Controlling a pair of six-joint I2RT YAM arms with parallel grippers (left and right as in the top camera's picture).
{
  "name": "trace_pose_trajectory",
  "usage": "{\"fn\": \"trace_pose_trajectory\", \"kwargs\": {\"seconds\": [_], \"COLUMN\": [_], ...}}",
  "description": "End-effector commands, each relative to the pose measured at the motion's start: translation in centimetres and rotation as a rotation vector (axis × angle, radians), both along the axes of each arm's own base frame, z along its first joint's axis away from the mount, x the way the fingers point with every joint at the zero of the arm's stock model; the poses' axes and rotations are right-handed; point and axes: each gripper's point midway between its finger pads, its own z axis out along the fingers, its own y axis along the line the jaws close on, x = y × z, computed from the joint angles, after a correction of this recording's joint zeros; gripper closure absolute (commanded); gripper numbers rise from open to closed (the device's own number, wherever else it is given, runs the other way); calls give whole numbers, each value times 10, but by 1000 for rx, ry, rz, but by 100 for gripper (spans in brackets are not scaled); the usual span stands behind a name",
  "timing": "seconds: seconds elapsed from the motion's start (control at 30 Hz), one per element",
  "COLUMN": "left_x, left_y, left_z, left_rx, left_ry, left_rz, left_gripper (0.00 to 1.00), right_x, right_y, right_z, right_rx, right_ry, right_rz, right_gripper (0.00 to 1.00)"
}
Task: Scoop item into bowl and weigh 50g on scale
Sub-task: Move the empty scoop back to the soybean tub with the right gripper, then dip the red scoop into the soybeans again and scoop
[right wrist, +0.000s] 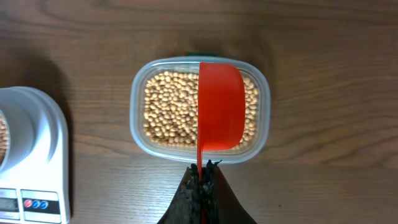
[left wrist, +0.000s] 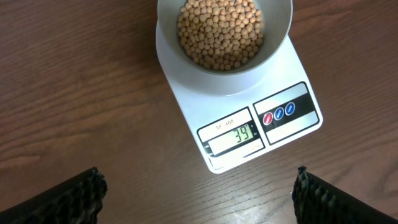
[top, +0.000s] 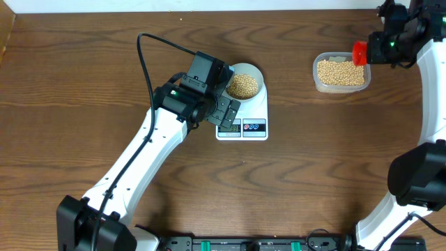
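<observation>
A pale bowl holding tan beans stands on the white scale; the scale's display reads 39. My left gripper hovers open over the scale, fingers far apart and nothing between them. My right gripper is shut on the thin handle of a red scoop. The scoop hangs over a clear tub of beans at the back right.
The left arm stretches across the wooden table from the front left to the scale. The right arm runs along the right edge. A black cable loops behind the left wrist.
</observation>
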Motion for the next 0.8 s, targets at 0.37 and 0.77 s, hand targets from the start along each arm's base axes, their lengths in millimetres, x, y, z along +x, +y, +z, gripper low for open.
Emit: {"fn": "trace_pose_trajectory", "kwargs": {"seconds": [0.37,0.77], "left_x": [0,0], "left_y": [3,3], "left_z": [8,8], "left_rx": [4,4], "left_ry": [-25,-25], "left_rz": [2,2], "left_gripper": [2,2], "right_x": [3,7], "right_y": [-12,16], "right_z": [-64,-101], "right_rx": [-26,147], "right_ry": [162,231], "right_rz": [-31,23], "right_gripper": [99,99]}}
